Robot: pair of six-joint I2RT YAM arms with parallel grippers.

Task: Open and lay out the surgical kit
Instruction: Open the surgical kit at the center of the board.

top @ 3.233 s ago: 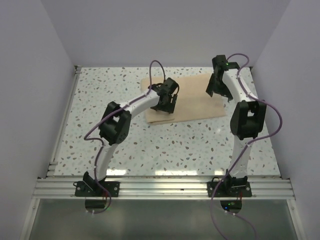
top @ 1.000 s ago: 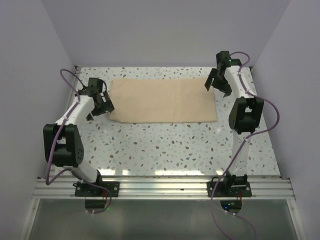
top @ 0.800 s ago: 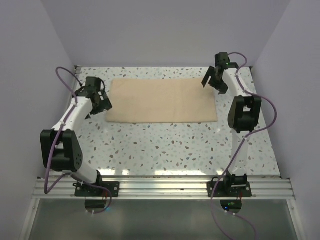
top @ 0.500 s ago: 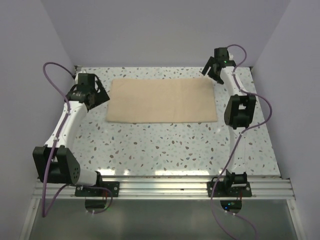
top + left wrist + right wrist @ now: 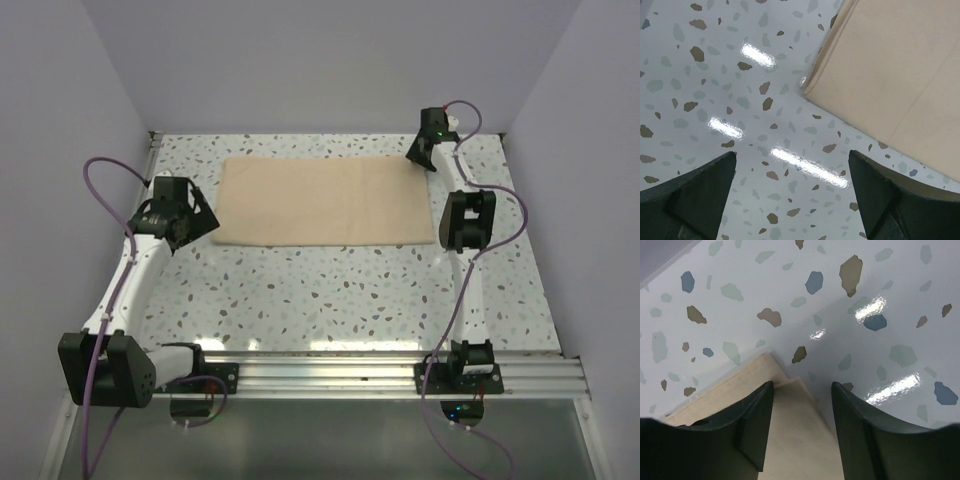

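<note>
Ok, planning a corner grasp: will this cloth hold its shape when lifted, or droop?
Likely droops: the cloth lies flat in thin layers, seen at its corner, so probably light too. Pushed, it could slide or bunch on the glossy table.

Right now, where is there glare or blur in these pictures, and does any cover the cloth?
Left wrist view: bright streaks of glare on the glossy table, none on the matte cloth, whose corner is sharp. Right wrist view: glare patches on the table beside the cloth corner, cloth edges clear. Top external view: even light, faint reflections at the table's near edge, no blur.
</note>
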